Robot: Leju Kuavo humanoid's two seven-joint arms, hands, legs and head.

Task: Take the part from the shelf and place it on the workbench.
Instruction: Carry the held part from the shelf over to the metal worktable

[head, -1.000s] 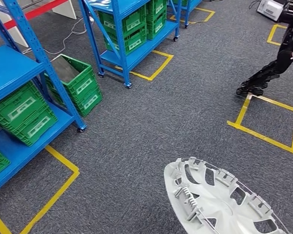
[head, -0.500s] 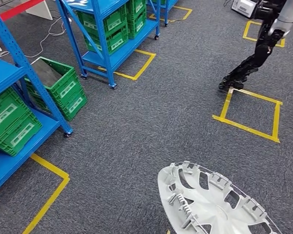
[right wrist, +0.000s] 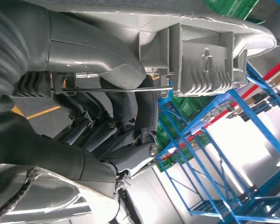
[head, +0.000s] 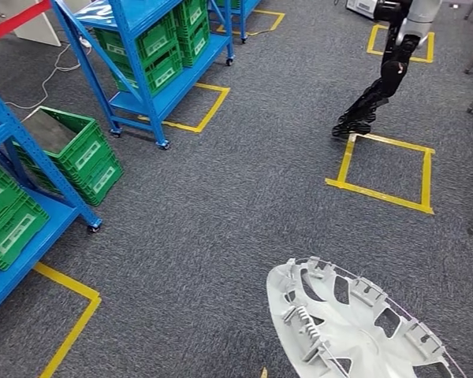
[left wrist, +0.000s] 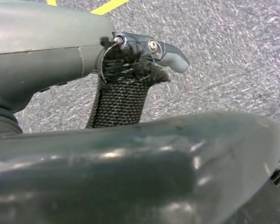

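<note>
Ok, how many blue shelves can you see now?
3. One near left, one in the middle holding green crates, and one cut off at the far top edge. More may stand out of frame.

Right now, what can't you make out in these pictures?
- Hubcap: head view's bottom edge cuts off its near side.
- Right hand: fingers curl by the hubcap's rim clips; the grip itself is hidden.
- Left hand: dark blurred bulk covers it; open or shut unclear.
- Workbench: at most its legs show, at head view's top-right edge.
- Crate labels: too small.
</note>
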